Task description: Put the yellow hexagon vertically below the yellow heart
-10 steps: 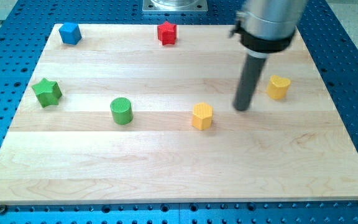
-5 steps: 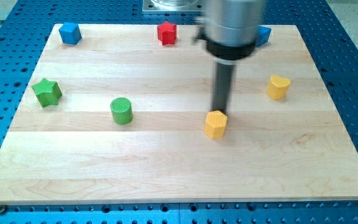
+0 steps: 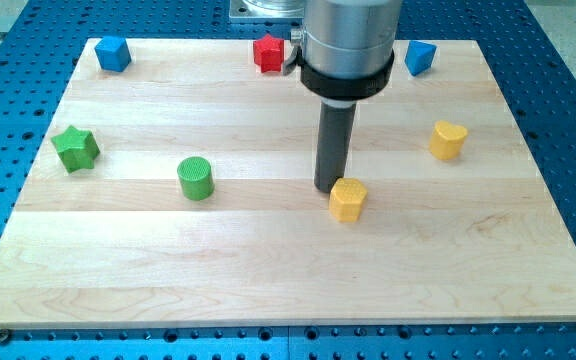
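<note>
The yellow hexagon (image 3: 347, 199) lies on the wooden board, a little below the middle. The yellow heart (image 3: 448, 140) lies up and to the right of it, near the board's right side. My tip (image 3: 327, 188) stands at the hexagon's upper left corner, touching or almost touching it. The rod rises from there to the wide grey arm body at the view's top.
A green cylinder (image 3: 195, 178) and a green star (image 3: 75, 148) lie on the left. A blue block (image 3: 113, 52) sits at the top left, a red block (image 3: 268, 52) at the top middle, and another blue block (image 3: 420, 57) at the top right.
My tip moved left from beside the heart to the hexagon's upper left. The hexagon slid a little to the right and down. The top right blue block is uncovered now.
</note>
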